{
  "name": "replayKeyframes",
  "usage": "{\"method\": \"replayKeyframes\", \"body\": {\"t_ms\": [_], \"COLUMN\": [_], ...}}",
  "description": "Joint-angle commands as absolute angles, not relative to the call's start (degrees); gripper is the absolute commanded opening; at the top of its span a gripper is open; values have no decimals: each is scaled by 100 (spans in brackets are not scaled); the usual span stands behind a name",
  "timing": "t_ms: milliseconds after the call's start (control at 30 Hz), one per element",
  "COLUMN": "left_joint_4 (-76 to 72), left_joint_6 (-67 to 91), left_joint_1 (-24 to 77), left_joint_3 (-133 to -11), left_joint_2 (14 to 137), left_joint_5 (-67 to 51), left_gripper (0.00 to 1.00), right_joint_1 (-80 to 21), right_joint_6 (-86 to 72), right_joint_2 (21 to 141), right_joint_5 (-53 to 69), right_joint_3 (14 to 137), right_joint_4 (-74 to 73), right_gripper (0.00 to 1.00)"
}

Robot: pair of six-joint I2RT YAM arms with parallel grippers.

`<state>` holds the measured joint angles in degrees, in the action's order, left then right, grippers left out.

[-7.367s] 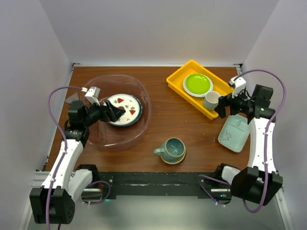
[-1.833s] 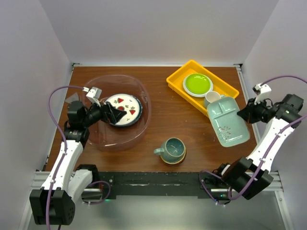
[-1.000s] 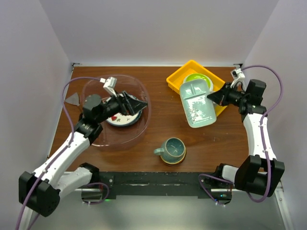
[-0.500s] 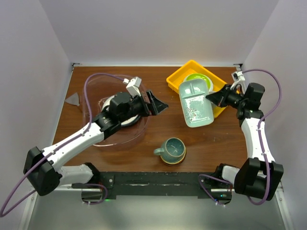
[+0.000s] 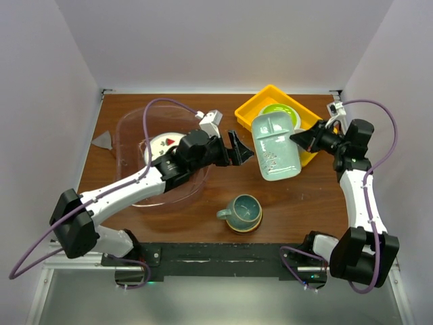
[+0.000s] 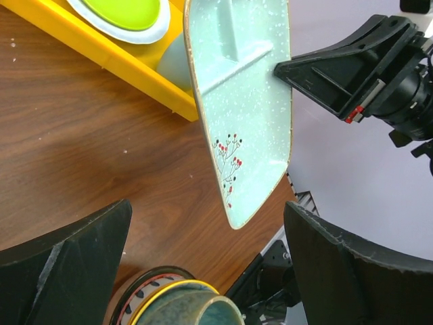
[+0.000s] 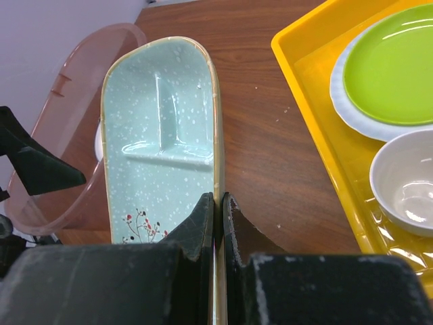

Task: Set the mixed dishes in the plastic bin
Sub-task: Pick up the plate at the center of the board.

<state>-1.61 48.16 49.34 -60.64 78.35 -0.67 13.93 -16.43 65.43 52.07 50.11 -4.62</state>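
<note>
Two arms in the shot, and only one is holding anything. The right end effector [image 5: 298,138] has its fingers pinched tight on the rim of the pale mint dish [image 5: 276,147], gripping one edge. The dish is up off the bench [image 5: 223,115] and tipped well onto its side. From the left wrist view its divided face shows at a slant, with the little red-berry sprig at the low end. From above it hangs over the near-left corner of the yellow tray [image 5: 254,108], covering part of the lime-green plate [image 5: 284,112]. The plain white cup [image 7: 406,183] sits in that tray too, next to the green plate.

The left end effector [image 5: 242,154] is spread wide with nothing in it. That arm reaches out across the right rim of the plastic bin [image 5: 128,128], and the fingers point at the mint dish, close to it but not touching.

The bin is on the left side of the bench, and the white plate with red fruit [image 5: 162,143] lies flat inside it. The teal mug [image 5: 242,210] is out on the bench near the front edge, on a small plate with a dark patterned rim [image 5: 237,228], well apart from the bin.
</note>
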Motion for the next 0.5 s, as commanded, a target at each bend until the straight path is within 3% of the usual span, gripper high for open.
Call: {"method": "replayKeyframes", "body": {"t_ms": [0, 133, 233, 433, 467], "left_joint_4": [-299, -255, -255, -228, -229], "left_joint_6": [4500, 4430, 4386, 4289, 4272], "left_joint_1": [5089, 5150, 5168, 5203, 5212], "left_joint_3": [-6574, -6881, -7145, -7593, -7629], "left_joint_2": [8173, 8533, 8989, 9483, 9518], "left_joint_5": [281, 369, 369, 404, 404], "left_gripper": [100, 96, 86, 55, 42], "right_joint_1": [1380, 1380, 1380, 1389, 1380], "right_joint_6": [-1969, -2039, -2083, -2153, -2145], "right_joint_2": [6240, 6223, 6205, 6135, 6135], "right_joint_5": [5616, 5721, 5774, 5827, 5845], "right_joint_3": [5062, 5036, 5027, 4966, 4957], "right_joint_4": [193, 281, 334, 396, 413], "right_gripper": [0, 0, 0, 0, 0]}}
